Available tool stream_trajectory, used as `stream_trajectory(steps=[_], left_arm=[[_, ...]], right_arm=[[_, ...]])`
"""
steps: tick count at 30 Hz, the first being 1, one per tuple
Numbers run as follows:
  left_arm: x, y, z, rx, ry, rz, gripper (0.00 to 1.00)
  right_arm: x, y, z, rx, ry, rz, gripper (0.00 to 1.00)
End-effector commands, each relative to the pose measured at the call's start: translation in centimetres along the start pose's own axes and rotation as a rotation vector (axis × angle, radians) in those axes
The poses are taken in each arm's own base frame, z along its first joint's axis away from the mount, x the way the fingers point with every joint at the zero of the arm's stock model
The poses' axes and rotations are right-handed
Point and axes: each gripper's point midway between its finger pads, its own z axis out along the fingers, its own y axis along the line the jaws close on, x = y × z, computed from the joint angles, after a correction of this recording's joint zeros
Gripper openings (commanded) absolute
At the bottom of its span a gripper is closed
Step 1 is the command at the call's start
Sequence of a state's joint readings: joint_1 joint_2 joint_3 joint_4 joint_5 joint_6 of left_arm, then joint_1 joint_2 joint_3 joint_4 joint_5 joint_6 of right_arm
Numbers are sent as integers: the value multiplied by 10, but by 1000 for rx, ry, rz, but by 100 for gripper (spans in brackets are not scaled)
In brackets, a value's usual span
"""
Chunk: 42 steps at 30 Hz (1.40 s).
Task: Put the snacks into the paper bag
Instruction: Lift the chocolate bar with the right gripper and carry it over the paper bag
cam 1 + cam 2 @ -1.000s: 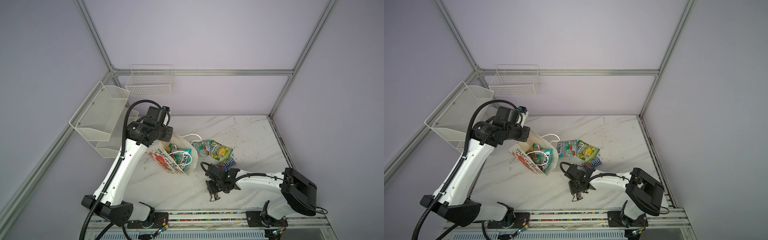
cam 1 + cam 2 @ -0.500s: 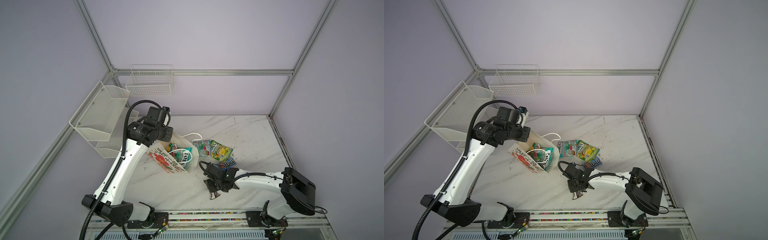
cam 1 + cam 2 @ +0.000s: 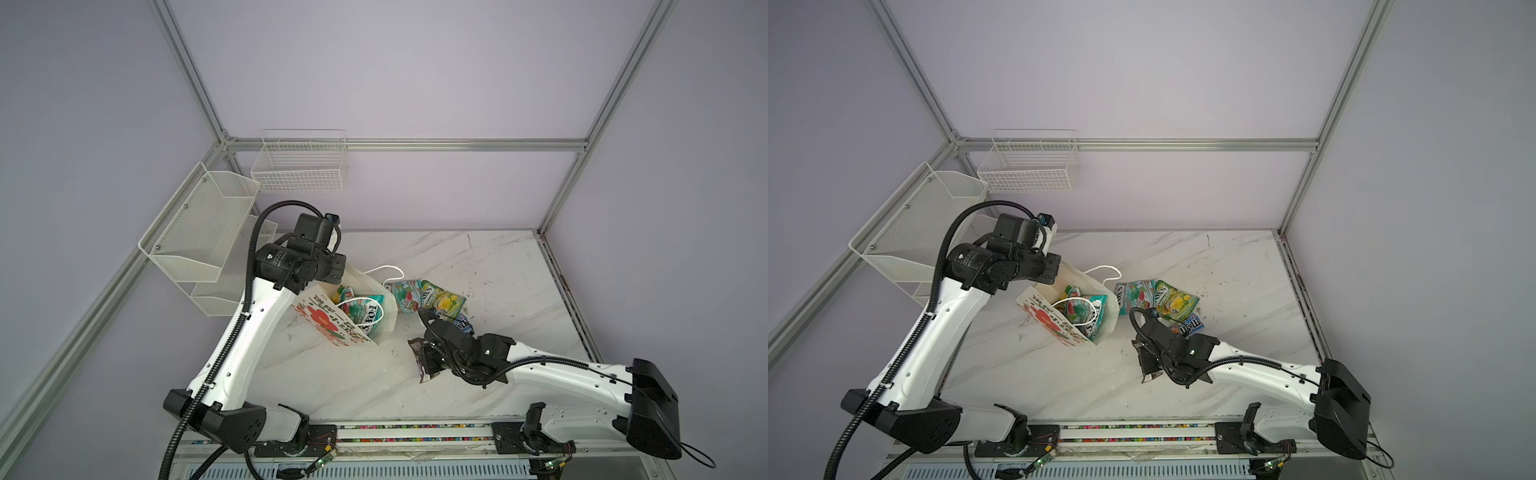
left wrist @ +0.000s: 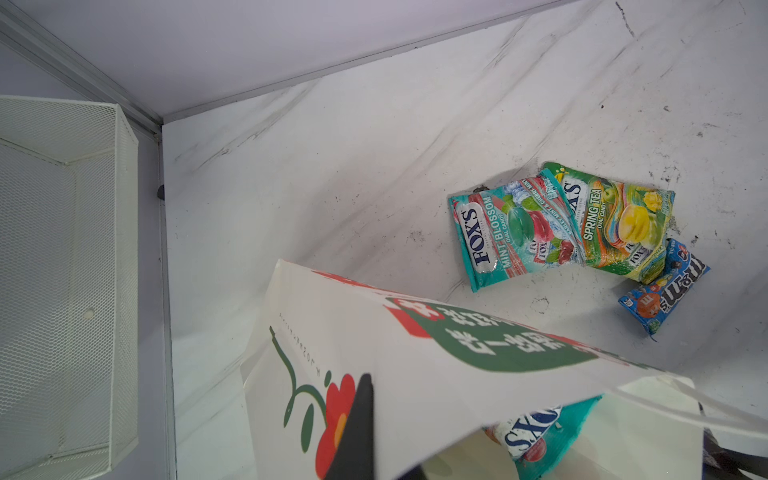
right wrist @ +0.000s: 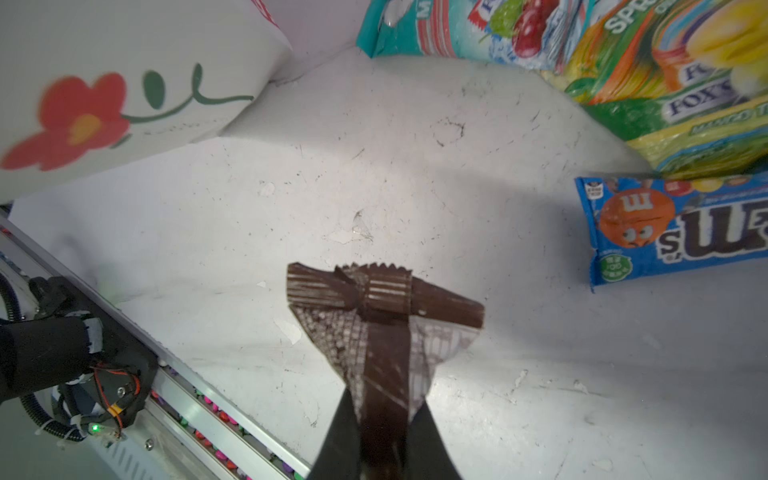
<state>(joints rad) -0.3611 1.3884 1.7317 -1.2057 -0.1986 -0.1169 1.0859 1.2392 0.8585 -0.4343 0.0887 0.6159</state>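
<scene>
The white paper bag (image 3: 332,328) (image 3: 1054,326) with the red flower stands tilted at the table's left-middle. My left gripper (image 4: 386,453) is shut on its rim, one black finger (image 4: 357,424) lying over the printed wall (image 4: 415,374). FOX'S packets (image 3: 363,313) (image 3: 1084,311) lie inside it. My right gripper (image 5: 384,411) (image 3: 432,359) is shut on the dark-brown wrapper (image 5: 382,316) (image 3: 1150,376), just right of the bag and a little above the table. A teal-red FOX'S packet (image 4: 511,232), a green-yellow one (image 4: 615,224) and the blue m&m's packet (image 5: 673,232) lie beyond it.
White wire baskets hang on the left wall (image 3: 199,232) and the back wall (image 3: 299,166). A metal rail with coloured beads (image 3: 415,428) runs along the table's front edge, near the right arm's base (image 3: 648,407).
My right gripper has closed on the dark-brown wrapper and shifted slightly away from the front edge with it. The left gripper keeps its hold on the bag.
</scene>
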Motion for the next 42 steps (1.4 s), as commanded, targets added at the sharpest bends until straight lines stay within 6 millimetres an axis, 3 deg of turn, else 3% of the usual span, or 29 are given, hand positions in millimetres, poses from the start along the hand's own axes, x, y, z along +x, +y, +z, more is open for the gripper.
stream_trajectory(steps=[1, 7, 14, 22, 30, 42], left_arm=[[0, 2, -5, 0, -37, -38, 0], [-2, 3, -9, -3, -19, -47, 0], [-6, 2, -27, 24, -29, -78, 0], [8, 3, -39, 33, -31, -99, 0], [14, -2, -39, 66, -42, -85, 0], [11, 3, -41, 44, -74, -23, 0]], right_arm=[[-16, 5, -21, -10, -60, -8, 12], [-41, 20, -49, -70, -140, -16, 11], [-71, 39, -82, -123, -227, -52, 8], [-75, 47, -102, -201, -265, -44, 5], [-82, 60, -113, -239, -246, -22, 5], [-109, 83, -100, -222, -257, -45, 4]])
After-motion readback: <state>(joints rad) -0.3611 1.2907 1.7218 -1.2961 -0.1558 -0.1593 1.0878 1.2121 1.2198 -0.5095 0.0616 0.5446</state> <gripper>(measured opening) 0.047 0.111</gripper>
